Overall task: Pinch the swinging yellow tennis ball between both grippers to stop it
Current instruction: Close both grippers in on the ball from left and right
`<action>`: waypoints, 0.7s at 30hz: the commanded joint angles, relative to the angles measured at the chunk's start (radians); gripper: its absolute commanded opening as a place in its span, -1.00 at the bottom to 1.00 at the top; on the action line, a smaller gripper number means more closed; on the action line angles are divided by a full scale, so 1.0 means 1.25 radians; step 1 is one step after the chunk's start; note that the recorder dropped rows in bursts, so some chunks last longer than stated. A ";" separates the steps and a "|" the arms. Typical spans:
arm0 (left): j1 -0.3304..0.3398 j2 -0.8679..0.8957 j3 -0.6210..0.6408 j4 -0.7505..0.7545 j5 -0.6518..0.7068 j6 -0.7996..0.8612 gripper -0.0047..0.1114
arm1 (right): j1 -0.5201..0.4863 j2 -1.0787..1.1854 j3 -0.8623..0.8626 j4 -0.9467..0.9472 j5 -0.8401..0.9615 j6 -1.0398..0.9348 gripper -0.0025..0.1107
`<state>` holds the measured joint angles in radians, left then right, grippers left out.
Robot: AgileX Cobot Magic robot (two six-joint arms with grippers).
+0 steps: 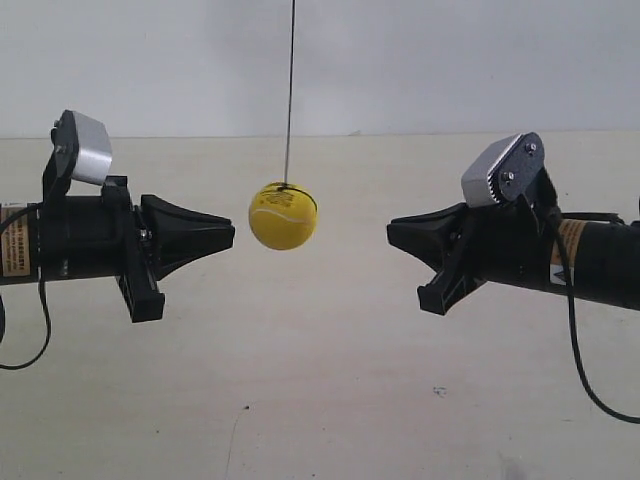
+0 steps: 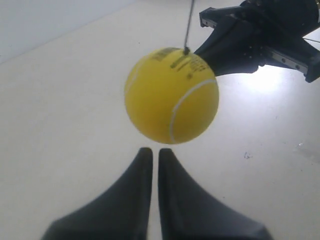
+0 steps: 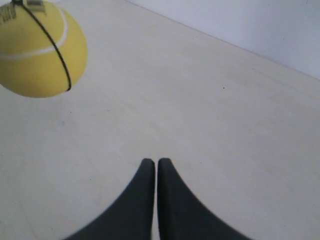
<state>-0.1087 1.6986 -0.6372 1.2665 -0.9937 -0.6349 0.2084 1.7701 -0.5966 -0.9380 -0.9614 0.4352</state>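
Note:
The yellow tennis ball (image 1: 283, 215) hangs on a thin dark string (image 1: 289, 90) above the pale table, between the two black claws. My left gripper (image 1: 232, 237) is shut, its tip a small gap from the ball's side, not touching. In the left wrist view the ball (image 2: 171, 95) fills the space just ahead of the shut left gripper (image 2: 155, 150), and the right arm (image 2: 260, 35) shows beyond it. My right gripper (image 1: 390, 232) is shut and stands farther from the ball. In the right wrist view the ball (image 3: 40, 50) lies off to one side of the right gripper (image 3: 154, 161).
A pale beige table (image 1: 330, 400) spreads under both arms, with a white wall (image 1: 450, 60) behind it. Black cables (image 1: 580, 370) droop from each arm. Small dark specks (image 1: 438, 391) mark the table surface.

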 commanded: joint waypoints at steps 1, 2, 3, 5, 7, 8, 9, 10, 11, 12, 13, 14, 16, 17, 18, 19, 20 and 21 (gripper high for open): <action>-0.005 0.001 -0.003 -0.012 0.002 0.005 -0.84 | 0.000 0.001 -0.003 -0.012 -0.026 -0.015 -0.96; -0.005 0.001 -0.003 -0.012 0.002 0.005 -0.84 | 0.000 0.001 -0.003 -0.012 -0.030 -0.023 -0.96; -0.005 0.001 -0.003 -0.012 0.002 0.005 -0.84 | 0.000 0.001 -0.005 -0.012 -0.032 -0.024 -0.96; -0.005 0.001 -0.003 -0.012 0.000 0.005 -0.84 | 0.000 0.001 -0.010 -0.015 -0.034 -0.022 -0.96; -0.006 0.001 -0.003 -0.012 0.000 0.005 -0.84 | 0.000 0.001 -0.011 -0.015 -0.034 -0.022 -0.96; -0.006 0.001 -0.003 -0.012 0.000 0.005 -0.84 | 0.000 0.002 -0.011 -0.015 -0.034 -0.022 -0.96; -0.013 0.001 -0.003 -0.012 -0.002 0.005 -0.84 | 0.000 0.007 -0.011 -0.017 -0.035 -0.020 -0.96; -0.016 0.001 -0.003 -0.012 0.000 0.005 -0.84 | 0.000 0.011 -0.011 -0.021 -0.035 -0.018 -0.96; -0.023 0.001 -0.003 -0.010 0.000 0.005 -0.84 | 0.000 0.017 -0.011 -0.024 -0.039 -0.018 -0.96; -0.026 0.001 -0.003 -0.011 0.000 0.005 -0.84 | 0.000 0.023 -0.011 -0.029 -0.045 -0.016 -0.96; -0.035 0.001 -0.003 -0.011 0.000 0.009 -0.84 | 0.000 0.029 -0.011 -0.030 -0.058 -0.016 -0.96; -0.037 0.001 -0.003 -0.011 0.000 0.017 -0.84 | 0.000 0.032 -0.011 -0.032 -0.068 -0.014 -0.96; -0.044 0.001 -0.003 -0.011 0.002 0.021 -0.84 | 0.009 0.038 -0.011 -0.033 -0.084 -0.014 -0.96; -0.044 0.001 -0.003 -0.011 0.002 0.021 -0.84 | 0.013 0.039 -0.011 -0.033 -0.084 -0.017 -0.96; -0.044 0.001 -0.003 -0.011 0.002 0.021 -0.84 | 0.022 0.042 -0.012 -0.033 -0.083 -0.020 -0.96; -0.044 0.001 -0.003 -0.011 0.002 0.021 -0.84 | 0.032 0.044 -0.017 -0.033 -0.083 -0.020 -0.96; -0.044 0.001 -0.003 -0.011 0.003 0.021 -0.84 | 0.040 0.045 -0.019 -0.033 -0.078 -0.020 -0.96; -0.044 0.001 -0.003 -0.011 0.003 0.021 -0.84 | 0.053 0.045 -0.022 -0.033 -0.065 -0.022 -0.96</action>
<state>-0.1580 1.6986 -0.6372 1.2642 -0.9937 -0.6150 0.2425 1.8245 -0.6109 -0.9681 -1.0462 0.4189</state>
